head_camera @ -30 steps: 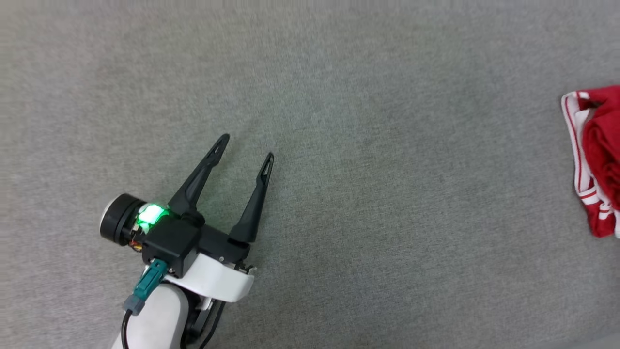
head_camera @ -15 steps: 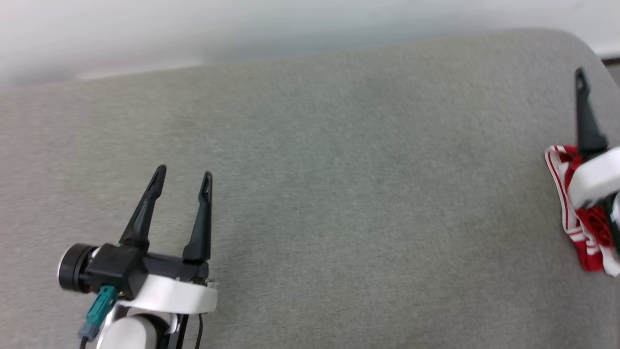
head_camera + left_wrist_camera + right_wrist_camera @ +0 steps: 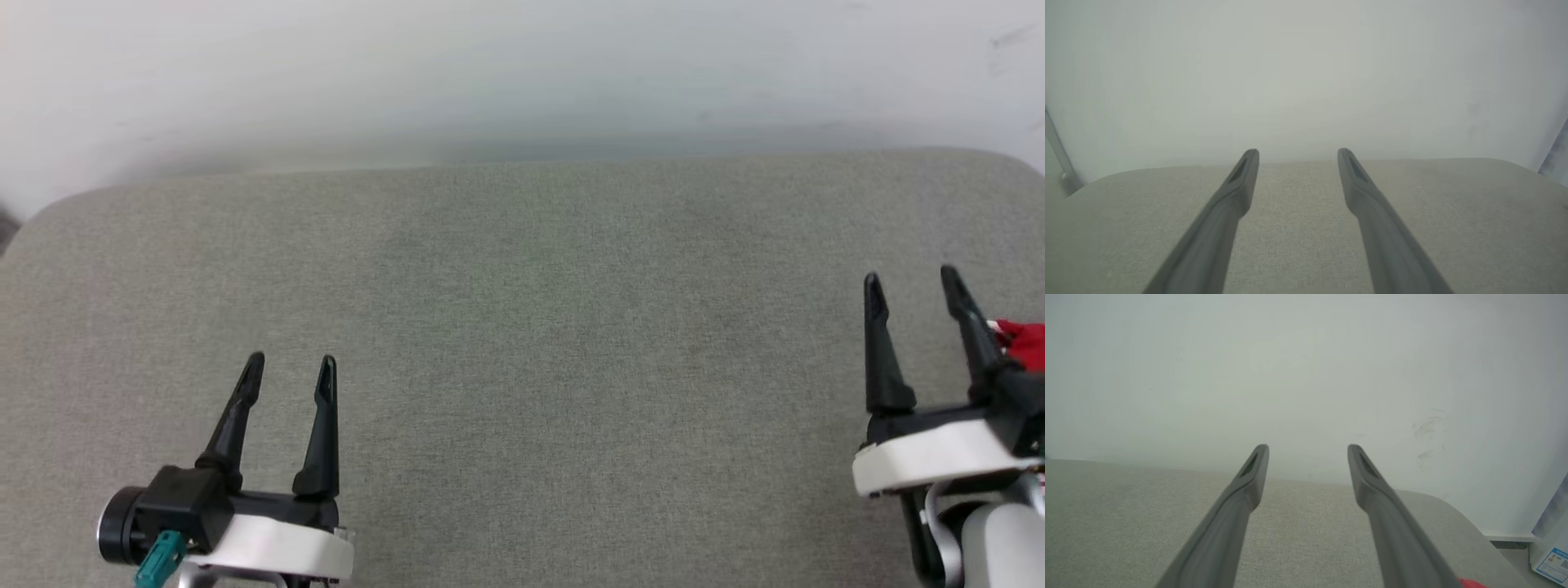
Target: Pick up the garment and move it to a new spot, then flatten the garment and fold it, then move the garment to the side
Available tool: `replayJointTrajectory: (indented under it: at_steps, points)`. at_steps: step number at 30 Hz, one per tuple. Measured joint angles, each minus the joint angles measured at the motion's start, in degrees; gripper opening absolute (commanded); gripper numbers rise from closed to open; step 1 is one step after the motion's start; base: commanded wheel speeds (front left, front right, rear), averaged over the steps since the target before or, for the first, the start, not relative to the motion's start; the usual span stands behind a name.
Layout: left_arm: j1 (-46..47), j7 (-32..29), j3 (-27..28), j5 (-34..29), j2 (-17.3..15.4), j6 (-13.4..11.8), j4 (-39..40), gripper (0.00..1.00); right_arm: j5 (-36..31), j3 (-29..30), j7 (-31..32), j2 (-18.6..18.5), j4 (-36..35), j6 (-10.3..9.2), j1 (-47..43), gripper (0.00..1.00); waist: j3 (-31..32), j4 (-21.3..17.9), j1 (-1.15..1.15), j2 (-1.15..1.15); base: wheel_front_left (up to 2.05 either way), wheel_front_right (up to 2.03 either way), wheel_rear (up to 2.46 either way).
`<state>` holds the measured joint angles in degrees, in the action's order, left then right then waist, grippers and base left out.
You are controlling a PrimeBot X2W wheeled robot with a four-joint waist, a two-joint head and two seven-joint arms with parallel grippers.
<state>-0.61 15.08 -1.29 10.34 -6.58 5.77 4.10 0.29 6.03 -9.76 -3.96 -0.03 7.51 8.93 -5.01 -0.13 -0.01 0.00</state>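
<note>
Surface: grey woven cushion top (image 3: 522, 367), plain weave, far corners rounded.
Garment: a scrap of red garment (image 3: 1024, 341) lies on the surface at the right edge of the head view, just beside the outer finger of the right gripper (image 3: 910, 276). Most of it is cut off by the frame. A red sliver (image 3: 1472, 584) shows at the bottom of the right wrist view.
Wall: pale wall (image 3: 522, 73) directly behind the far edge, with faint scuff marks (image 3: 1429, 426) toward the right.
Corner: a box (image 3: 1551, 559) with a blue-printed label, low past the right corner.
Left gripper: left gripper (image 3: 291, 361) at lower left over the surface, fingers aimed at the wall, jaws spread, nothing between (image 3: 1297, 152).
Right gripper: lower right, farther forward than the left, fingers aimed at the wall, jaws spread and empty (image 3: 1307, 447).
</note>
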Motion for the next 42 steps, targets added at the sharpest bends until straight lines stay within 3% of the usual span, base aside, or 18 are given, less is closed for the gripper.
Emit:
replayJointTrajectory:
  at_steps: [9, 34, 35, 42]
  points:
    - [-1.54, 0.0, 0.15, 0.19, 0.58, 1.11, -2.65, 1.0, 2.77, -2.23, -3.85, 0.91, 3.77, 0.0, -3.6, 1.0, 1.53, 0.15, 0.0, 0.0, 0.0, 0.0, 0.0]
    - [-1.63, 0.0, 3.08, -2.19, 2.13, 1.26, -4.33, 1.0, 5.11, -2.96, -5.11, 0.94, 6.01, 0.0, -3.41, 1.0, 1.8, -0.64, 0.01, 0.0, 0.0, 0.0, 0.0]
    - [-1.64, -0.01, 3.07, -2.14, 2.16, 1.26, -4.53, 0.0, 5.12, -2.94, -5.1, 0.93, 6.21, 0.0, -3.48, 0.0, 1.81, -0.65, 0.01, 0.0, 0.0, 0.0, 0.0]
    - [-2.55, -0.9, 3.01, 1.43, 2.27, 1.26, -7.32, 0.0, 8.57, -2.78, -3.79, 0.94, 9.0, 0.0, -4.72, 0.0, 1.91, -0.64, 0.01, 0.0, 0.0, 0.0, 0.0]
